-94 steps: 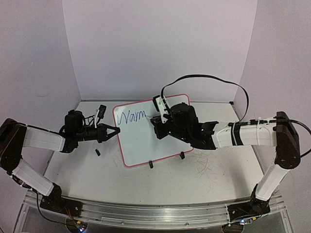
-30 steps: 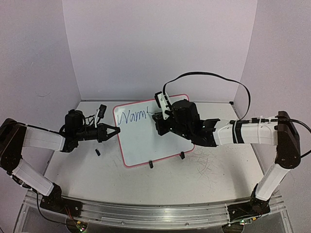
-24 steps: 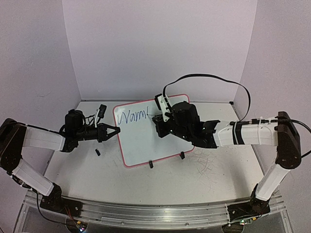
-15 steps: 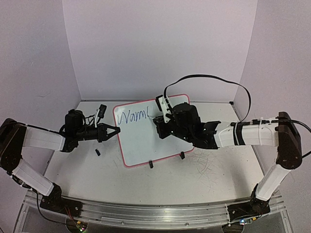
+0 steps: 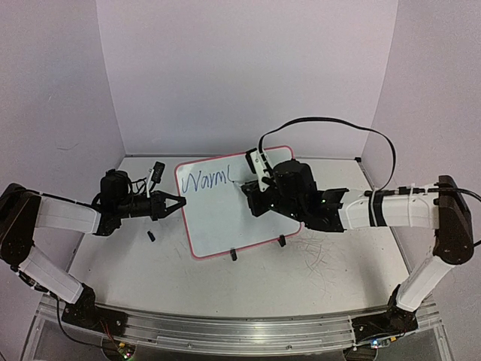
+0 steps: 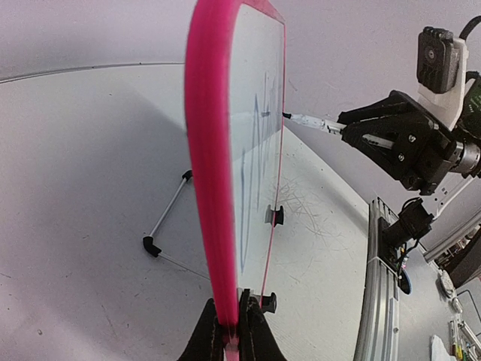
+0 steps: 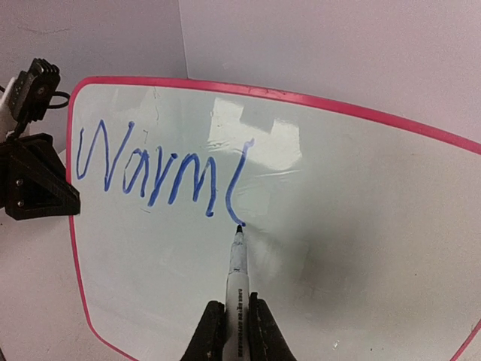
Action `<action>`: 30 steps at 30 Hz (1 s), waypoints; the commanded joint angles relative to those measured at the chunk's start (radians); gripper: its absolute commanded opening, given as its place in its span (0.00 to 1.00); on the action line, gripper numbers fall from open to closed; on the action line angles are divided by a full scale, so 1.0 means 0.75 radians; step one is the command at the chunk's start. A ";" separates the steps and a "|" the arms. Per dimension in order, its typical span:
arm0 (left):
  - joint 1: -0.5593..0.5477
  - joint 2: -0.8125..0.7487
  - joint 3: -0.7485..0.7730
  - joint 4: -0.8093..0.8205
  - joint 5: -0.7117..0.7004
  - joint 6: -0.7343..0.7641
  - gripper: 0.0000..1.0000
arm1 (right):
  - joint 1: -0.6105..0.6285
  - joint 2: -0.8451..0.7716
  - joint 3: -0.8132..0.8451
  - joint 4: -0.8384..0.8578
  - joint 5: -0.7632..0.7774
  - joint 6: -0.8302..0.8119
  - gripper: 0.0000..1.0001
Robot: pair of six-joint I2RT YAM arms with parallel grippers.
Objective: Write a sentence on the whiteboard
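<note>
1. Counter (image 5: 248, 286): carries the whole setup and shows faint grey scribble marks near the right arm (image 5: 391, 210).
2. Whiteboard (image 5: 218, 218): stands propped and tilted at the back centre of the counter, between the two arms, on its wire stand (image 6: 167, 218).
3. Left arm (image 5: 68, 214): the left jaws are clenched on the pink frame at the board's left edge, bracing it.
4. Right arm: the right jaws are clenched on the marker (image 7: 237, 271), whose tip touches the board.
5. Sentence (image 7: 143, 169): "Warm" is written at the top left. One curved stroke follows it, and the tip sits at its lower end.

Step in hand (judged): start of the second word, with most of the sentence outstanding.

Next move (judged): carry the tip rightward across bare board with light, even pressure, since the propped board could shift.

Obstructions: none on the writing path. The cable (image 5: 331, 124) loops above the board, and a small black piece (image 5: 151, 236) lies near the left jaws, apart from the board.
</note>
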 commanded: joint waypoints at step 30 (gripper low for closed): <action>0.005 -0.016 0.042 0.006 -0.048 0.079 0.00 | -0.023 0.098 0.178 0.031 0.058 -0.009 0.00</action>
